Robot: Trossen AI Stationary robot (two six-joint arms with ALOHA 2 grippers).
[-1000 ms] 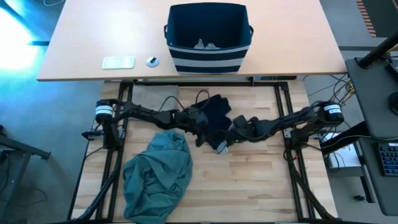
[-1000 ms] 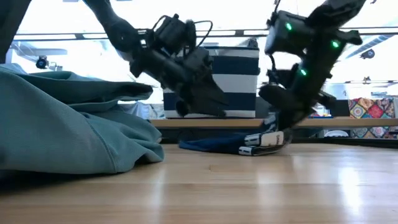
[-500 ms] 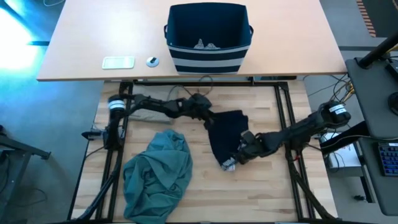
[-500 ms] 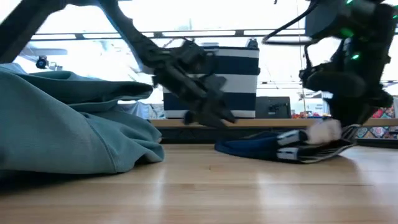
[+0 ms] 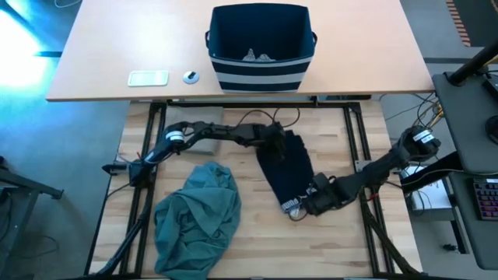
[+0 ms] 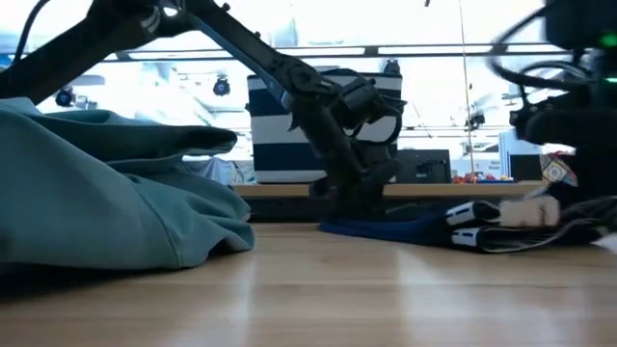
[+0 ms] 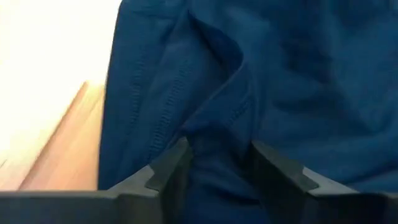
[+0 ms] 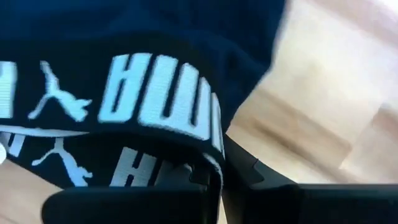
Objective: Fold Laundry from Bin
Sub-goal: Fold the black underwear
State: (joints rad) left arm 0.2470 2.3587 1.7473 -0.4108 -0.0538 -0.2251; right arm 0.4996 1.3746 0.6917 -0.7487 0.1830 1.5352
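The navy garment (image 5: 286, 173) lies stretched out on the wooden table, running from far to near. My left gripper (image 5: 278, 143) is down on its far end, part open around a ridge of cloth (image 7: 217, 140). My right gripper (image 5: 310, 204) is shut on the near end, at the waistband with white lettering (image 8: 149, 93). A large teal-green garment (image 5: 198, 219) lies in a heap at the near left. The striped navy bin (image 5: 261, 43) stands on the far table with small grey pieces (image 5: 257, 56) in it. My left gripper has a raised fold of navy cloth (image 7: 214, 155) between its two fingers, at the garment's far end. The fingers slant down from the table's left. The cloth around the fold rests on the table. My right gripper holds the lettered waistband (image 8: 186, 146) at the garment's near end, and the band wraps over a dark finger (image 8: 242, 174). That end (image 6: 501, 214) sits just above the table; the rest of the garment lies on it.
The teal-green heap (image 6: 106, 202) fills the near left of the table. A white flat device (image 5: 148, 78) and a small round object (image 5: 191, 76) lie on the far table, left of the bin. Dark frame rails (image 5: 359, 140) run along the table's sides.
My right gripper has drawn the waistband end toward the table's near right, so the bunched navy garment is now stretched out long. My left gripper has moved right along the garment, tipped downward, and come down on its far end.
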